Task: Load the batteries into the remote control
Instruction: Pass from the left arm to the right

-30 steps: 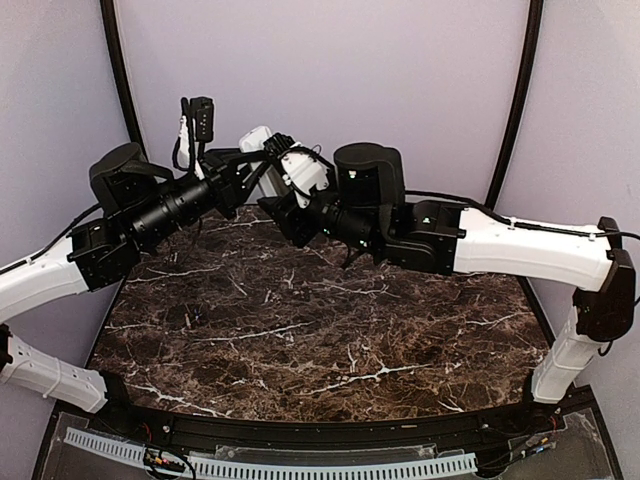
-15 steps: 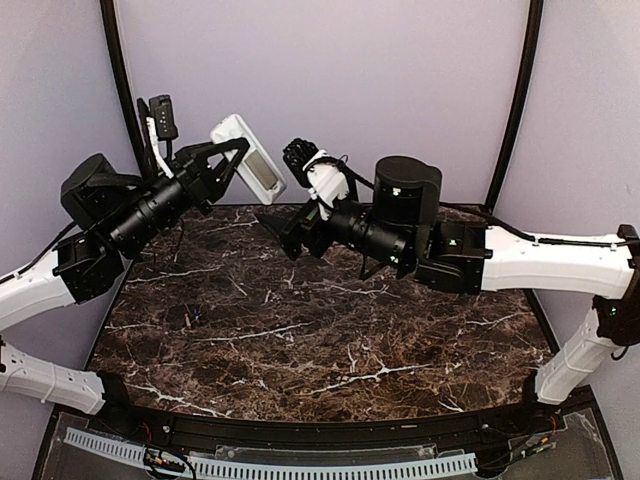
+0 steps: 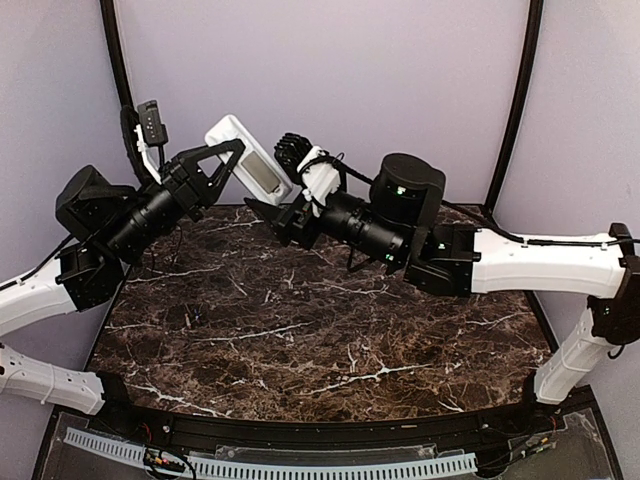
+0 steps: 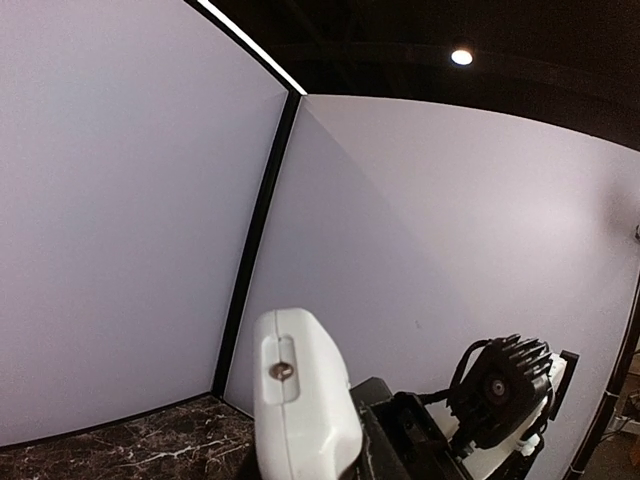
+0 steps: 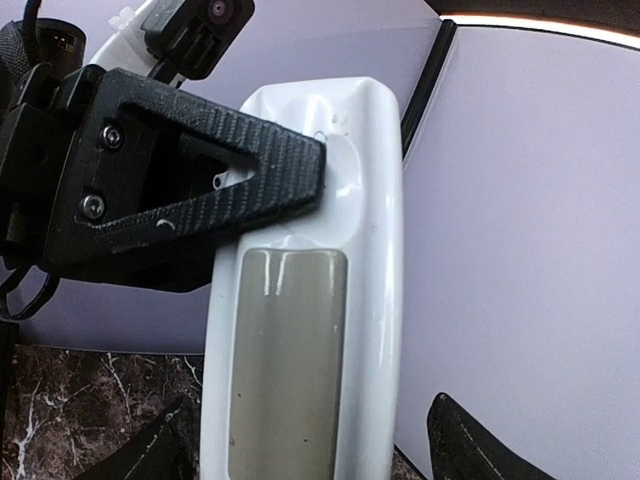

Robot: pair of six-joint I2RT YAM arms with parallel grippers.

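We see the left gripper (image 3: pixel 237 152) raised above the far left corner of the dark marble table (image 3: pixel 330 340), with its black fingers clamped on the remote control (image 3: pixel 250 158). The remote control hangs in the air, well off the table. It is tilted, with one end pointing up and away from the table and the other slanting down toward the middle of the table's far edge.

In the right wrist view, one triangular finger (image 5: pixel 200 170) of the left gripper lies pressed across the upper part of the white body. Just below it, a smooth grey-beige panel (image 5: pixel 285 360) is set into the side that faces away from the table's left edge. We cannot tell whether this panel is a screen or a bay.

The right gripper (image 5: pixel 310 405) hovers above the table's far edge, near its middle. Its two fingers are spread apart and hold nothing. Their dark tips show on either side of the remote control's lower end, and we cannot tell whether they touch it.

From the left wrist view we see the remote control end-on, with the right arm's black ribbed wrist housing (image 4: pixel 500 385) just beyond it, high above the table.
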